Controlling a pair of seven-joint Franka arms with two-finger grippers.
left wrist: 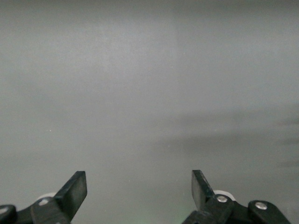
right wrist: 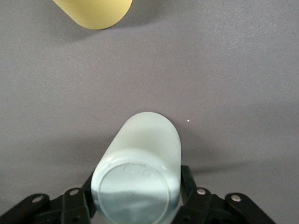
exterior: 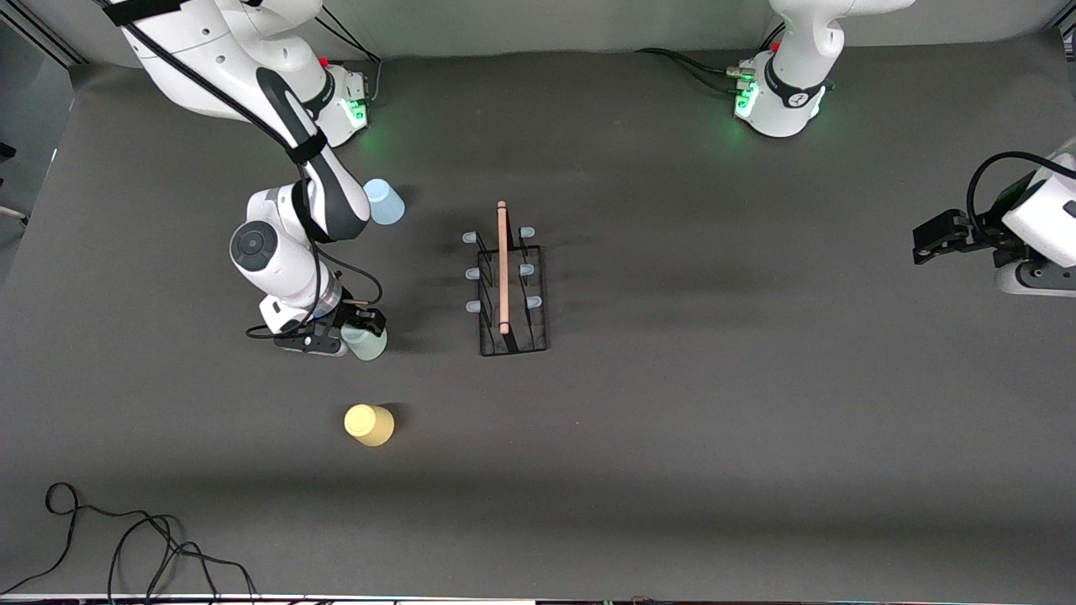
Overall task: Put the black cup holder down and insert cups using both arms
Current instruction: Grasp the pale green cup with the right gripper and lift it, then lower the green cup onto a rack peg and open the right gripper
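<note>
The black cup holder (exterior: 513,290) stands mid-table, its wooden handle along the top and its prongs bare. A mint green cup (exterior: 366,341) stands base up on the table toward the right arm's end. My right gripper (exterior: 363,329) is shut on the mint cup (right wrist: 140,172), with one finger pressed against each side of it. The yellow cup (exterior: 368,424) stands nearer the front camera and shows in the right wrist view as well (right wrist: 96,11). A light blue cup (exterior: 385,202) stands close to the right arm's base. My left gripper (exterior: 931,239) waits open at the left arm's end, and the left wrist view shows nothing between its fingers (left wrist: 74,191).
A black cable (exterior: 126,538) lies looped at the table's front corner on the right arm's end. The right arm's elbow (exterior: 336,202) hangs beside the blue cup. Bare grey table surface (exterior: 714,378) stretches between the holder and the left gripper.
</note>
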